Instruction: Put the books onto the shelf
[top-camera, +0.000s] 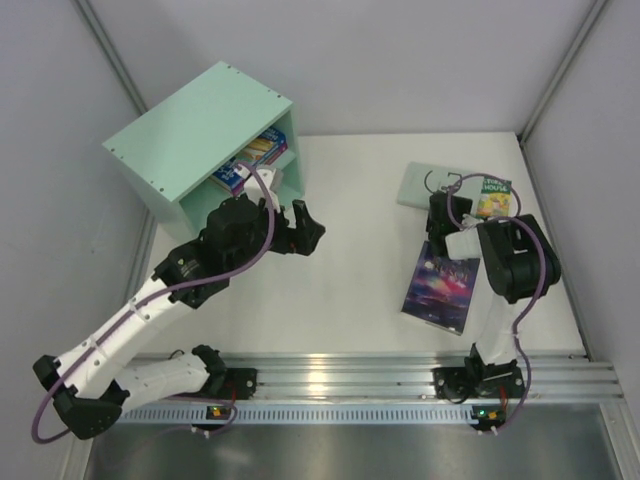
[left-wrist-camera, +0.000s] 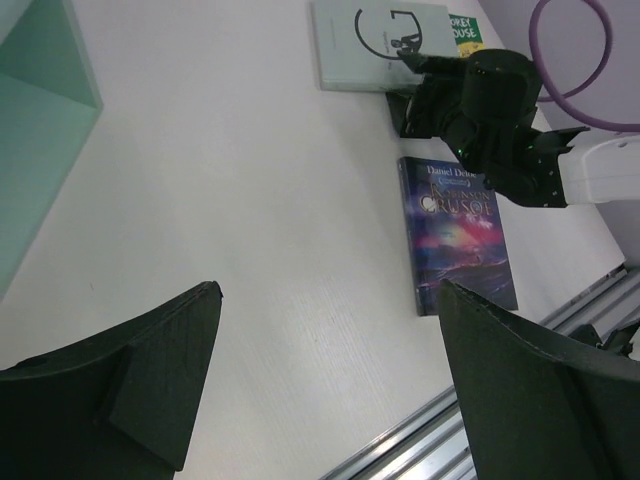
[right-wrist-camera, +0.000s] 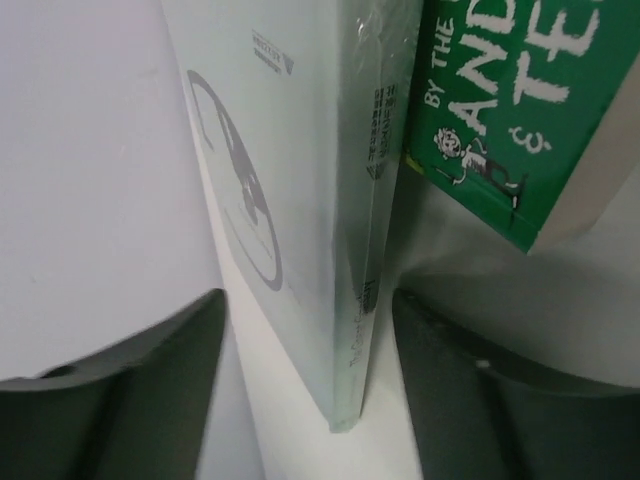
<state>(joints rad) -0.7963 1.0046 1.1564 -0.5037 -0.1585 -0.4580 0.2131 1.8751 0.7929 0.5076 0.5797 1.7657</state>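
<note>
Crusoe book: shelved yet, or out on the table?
Out. The Crusoe book lies flat, cover up, on the table beside the right arm, well apart from the shelf.

Between the right gripper's (right-wrist-camera: 308, 310) matt black plastic fingers (right-wrist-camera: 130, 390), the pale book (right-wrist-camera: 280, 150) wears glossy, crinkled clear film. Beside them, the green book (right-wrist-camera: 500, 100) shows a smooth cover and paper page edges.

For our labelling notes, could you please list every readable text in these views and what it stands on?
"Daniel De", "CRUSOE": on the dark galaxy book cover.
"BY THE", "AND", "HOUSE": on the green book cover.
Too small to read: the spine print on the pale book, and the shelved books.
</note>
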